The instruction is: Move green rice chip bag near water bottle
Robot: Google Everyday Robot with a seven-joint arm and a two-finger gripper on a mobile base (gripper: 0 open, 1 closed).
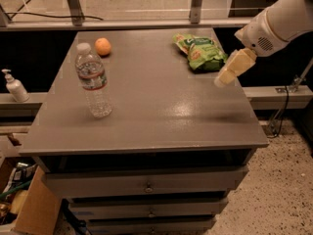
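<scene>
the gripper (225, 77), fully open, hovered just beside the green rice chip bag (203, 53) at the table's (161, 121) far right, well apart from the water bottle (93, 82); the bag looked light, soft and crinkly, best pinched along a raised edge.

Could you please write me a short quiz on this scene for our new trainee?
1. True or false: the green chip bag touches the water bottle.
2. The gripper hangs by which edge of the table: A left, B right, C front?
3. Short answer: does the water bottle stand upright or lie on its side?
Key: 1 false; 2 B; 3 upright.
</scene>
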